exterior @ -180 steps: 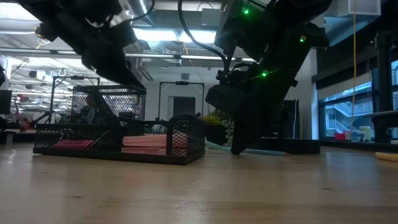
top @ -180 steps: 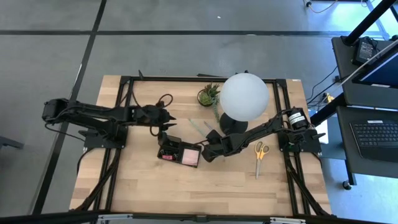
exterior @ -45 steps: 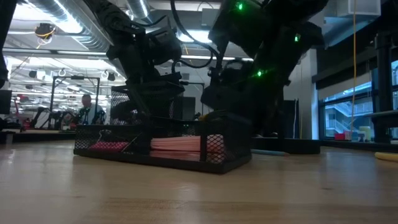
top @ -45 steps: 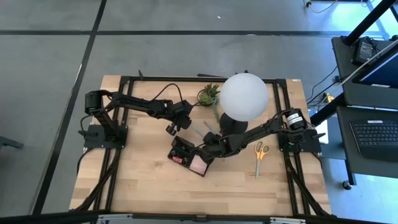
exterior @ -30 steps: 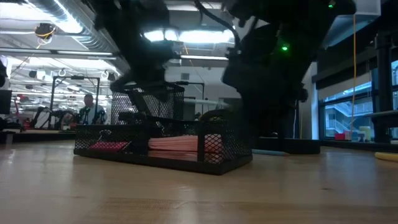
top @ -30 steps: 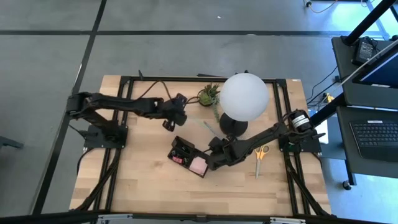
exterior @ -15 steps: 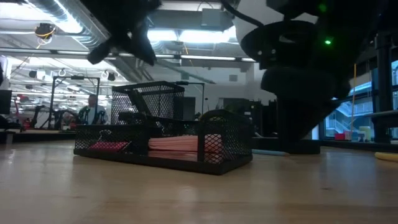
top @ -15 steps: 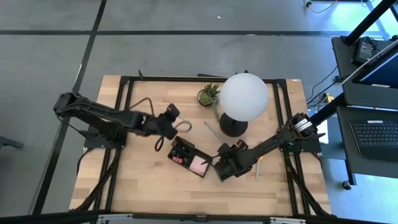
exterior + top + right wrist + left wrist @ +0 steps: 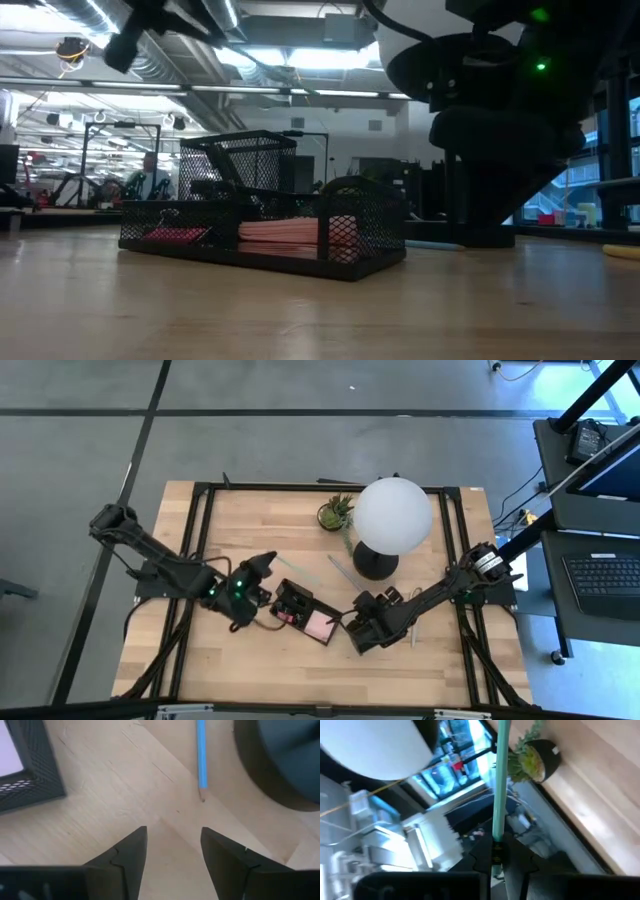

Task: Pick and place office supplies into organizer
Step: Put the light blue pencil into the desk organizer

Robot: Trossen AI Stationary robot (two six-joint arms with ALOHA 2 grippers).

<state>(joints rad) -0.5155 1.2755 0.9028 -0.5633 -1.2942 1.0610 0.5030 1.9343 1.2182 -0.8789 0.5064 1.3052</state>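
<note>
Organizer [image 9: 300,608], sticky-note pad [image 9: 320,625] inside

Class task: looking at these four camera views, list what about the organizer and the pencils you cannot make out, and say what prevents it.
- Organizer compartments: too small in high view; mesh hides contents in low view.
- Pencil lower end: covered by left gripper.
- Blue pencil: cut off by right wrist view's edge.

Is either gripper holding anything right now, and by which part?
The left gripper pinches a pale-green pencil near one end; the right gripper is open and empty.
</note>
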